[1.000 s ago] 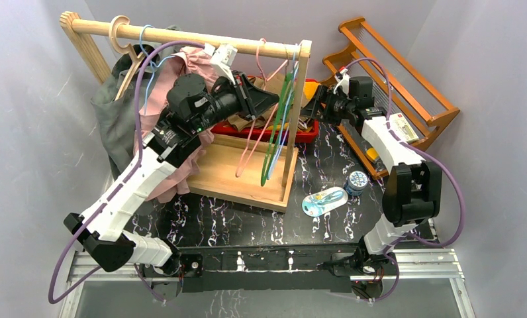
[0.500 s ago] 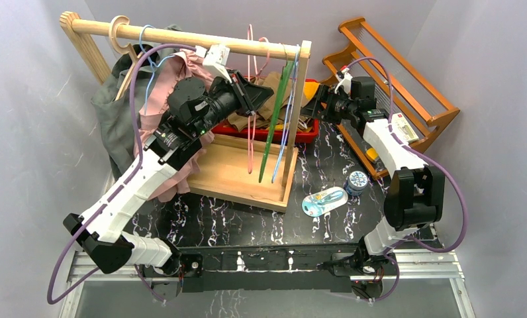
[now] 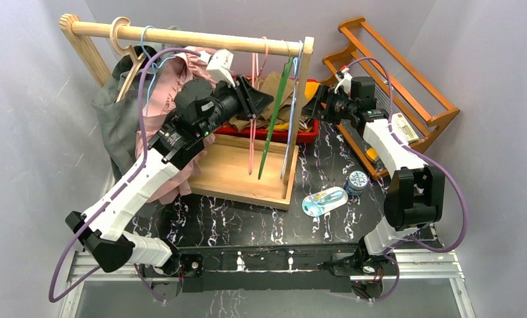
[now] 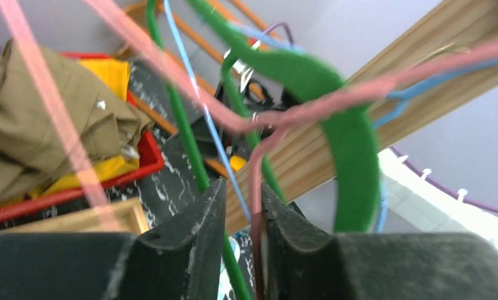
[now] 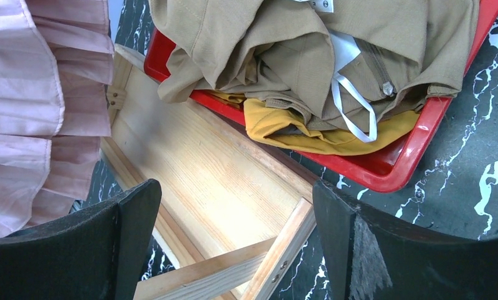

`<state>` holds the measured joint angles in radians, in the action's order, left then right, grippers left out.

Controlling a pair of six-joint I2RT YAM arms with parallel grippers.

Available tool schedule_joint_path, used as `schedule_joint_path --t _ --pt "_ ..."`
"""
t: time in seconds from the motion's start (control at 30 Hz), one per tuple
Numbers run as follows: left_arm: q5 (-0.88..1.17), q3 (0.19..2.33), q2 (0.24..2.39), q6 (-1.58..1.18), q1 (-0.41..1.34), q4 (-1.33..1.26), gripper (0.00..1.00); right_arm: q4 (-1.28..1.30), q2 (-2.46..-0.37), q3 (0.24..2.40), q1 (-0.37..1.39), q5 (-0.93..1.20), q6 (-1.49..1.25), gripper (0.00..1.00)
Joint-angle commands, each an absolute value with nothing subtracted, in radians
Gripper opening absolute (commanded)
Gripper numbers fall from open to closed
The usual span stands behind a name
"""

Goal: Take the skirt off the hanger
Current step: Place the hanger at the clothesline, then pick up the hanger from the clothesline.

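**skirt on the rail, left claw among the empty hangers**

from the top camera the pink pleated skirt [image 3: 156,99] hangs off the wooden rail [image 3: 181,36] in the upper left of the frame. its long axis runs from the rail down toward the lower left. the waist end is up at the rail and the hem points down, past the corner of the wooden rack base [image 3: 241,169]. my left arm crosses in front of its middle, so i can't make out which hanger carries it. a grey garment [image 3: 112,126] hangs just beside it, further left. in the right wrist view the skirt fills the left edge [image 5: 21,125], with its tiers of pleats stacked one below the other.

the left gripper [image 3: 257,99] sits right of the skirt, up under the rail among the bare hangers. in its own camera [image 4: 243,187] the jaws stand a little apart. the wire of the pink hanger [image 4: 256,206] runs down through the gap, lying against one finger rather than pinched. the green hanger [image 4: 346,156] curves just behind it.

the right gripper [image 5: 234,250] is spread wide with nothing between its fingers. below it are the rack base and the red tray [image 5: 390,172], which holds a crumpled khaki garment [image 5: 284,56] over a yellow cloth [image 5: 284,128]. from above it [image 3: 314,99] sits right of the rack's end post, well apart from the skirt.
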<state>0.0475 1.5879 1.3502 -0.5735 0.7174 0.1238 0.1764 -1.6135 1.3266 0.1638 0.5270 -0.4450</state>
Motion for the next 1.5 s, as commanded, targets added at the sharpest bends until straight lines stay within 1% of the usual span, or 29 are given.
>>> schedule_joint_path --t 0.0,0.07,0.17,0.2,0.23,0.3,0.37,0.5,0.67,0.83,0.97,1.07,1.13,1.23,1.3,1.4,1.47 --pt "0.048 1.515 1.278 -0.545 0.715 0.175 0.34 0.126 -1.584 1.318 0.158 0.538 -0.444 0.98" --pt "0.056 1.516 1.251 -0.499 0.714 0.214 0.49 0.127 -1.580 1.317 0.158 0.538 -0.438 0.98" --pt "0.059 1.547 1.215 -0.440 0.715 0.321 0.64 0.129 -1.573 1.314 0.157 0.541 -0.431 0.98" --pt "0.059 1.559 1.200 -0.425 0.715 0.357 0.75 0.128 -1.571 1.313 0.158 0.544 -0.429 0.98" --pt "0.064 1.570 1.184 -0.410 0.715 0.397 0.82 0.127 -1.569 1.311 0.158 0.549 -0.426 0.99" --pt "0.067 1.581 1.144 -0.377 0.715 0.466 0.93 0.128 -1.565 1.306 0.157 0.553 -0.418 0.98" --pt "0.040 1.588 1.100 -0.352 0.715 0.540 0.98 0.131 -1.562 1.305 0.158 0.556 -0.407 0.98" --pt "-0.079 1.657 1.052 -0.296 0.715 0.722 0.98 0.132 -1.559 1.303 0.156 0.568 -0.400 0.98" --pt "-0.239 1.845 1.121 -0.243 0.714 0.921 0.98 0.118 -1.551 1.290 0.155 0.585 -0.400 0.98" --pt "-0.365 1.993 1.214 -0.195 0.715 0.961 0.98 0.106 -1.552 1.281 0.155 0.607 -0.402 0.98" --pt "-0.422 2.130 1.302 -0.152 0.715 0.982 0.97 0.109 -1.554 1.284 0.153 0.620 -0.395 0.98" --pt "-0.556 2.159 1.327 -0.116 0.714 0.968 0.98 0.122 -1.555 1.289 0.152 0.627 -0.381 0.98" --pt "-0.610 2.176 1.338 -0.092 0.713 0.958 0.98 0.127 -1.556 1.292 0.149 0.632 -0.374 0.98" --pt "-0.621 2.221 1.383 -0.089 0.704 0.988 0.98 0.135 -1.559 1.297 0.144 0.645 -0.369 0.98" --pt "-0.577 2.245 1.426 -0.090 0.685 1.016 0.98 0.132 -1.560 1.298 0.143 0.654 -0.370 0.98" --pt "-0.471 2.283 1.478 -0.109 0.577 1.065 0.98 0.126 -1.559 1.293 0.142 0.663 -0.373 0.98" --pt "-0.443 2.225 1.442 -0.107 0.517 1.007 0.98 0.127 -1.559 1.289 0.142 0.665 -0.372 0.98"
